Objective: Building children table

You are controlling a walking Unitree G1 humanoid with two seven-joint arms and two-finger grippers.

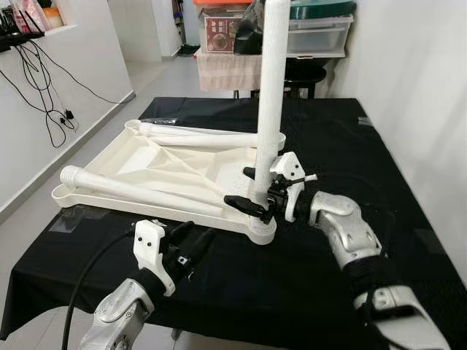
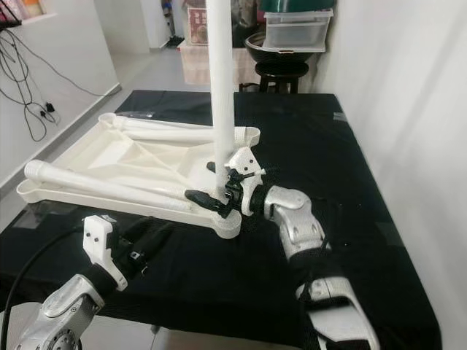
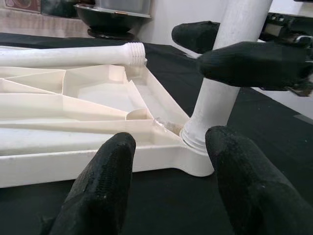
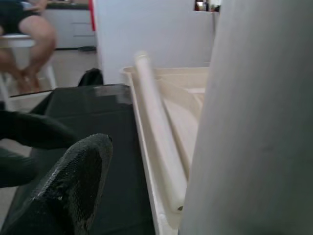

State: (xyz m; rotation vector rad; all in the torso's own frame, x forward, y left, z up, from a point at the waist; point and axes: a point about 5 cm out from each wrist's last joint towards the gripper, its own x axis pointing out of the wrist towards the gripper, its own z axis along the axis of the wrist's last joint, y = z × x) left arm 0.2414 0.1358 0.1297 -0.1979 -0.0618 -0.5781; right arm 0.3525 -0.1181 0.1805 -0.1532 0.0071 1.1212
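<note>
Near edge: left gripper [image 1: 191,239] hovers over the black cloth-covered table [image 1: 241,284], just short of the tabletop's near corner, its fingers [image 3: 102,181] spread wide and holding nothing.

Just past it, the white moulded-plastic children's tabletop [image 1: 146,162] lies upside down on the cloth, ribbed underside up, with rounded corner sockets. A white round plastic leg [image 1: 271,95] stands upright in the near corner socket. Right gripper [image 1: 252,191] has its padded black fingers open round that leg just above the socket.

Step, as I read it: seating or screwing the first leg into its socket. Next move likely needs a twist about the leg's axis while keeping it vertical; the left gripper could pin the tabletop rim so it doesn't spin on the cloth. Can't tell how deep the thread is engaged.

Further back: three loose white legs [image 1: 139,191] lie across the underside, smooth tubes, one showing a threaded end [image 3: 136,51]. Beyond the table, clear storage boxes [image 1: 314,33].
</note>
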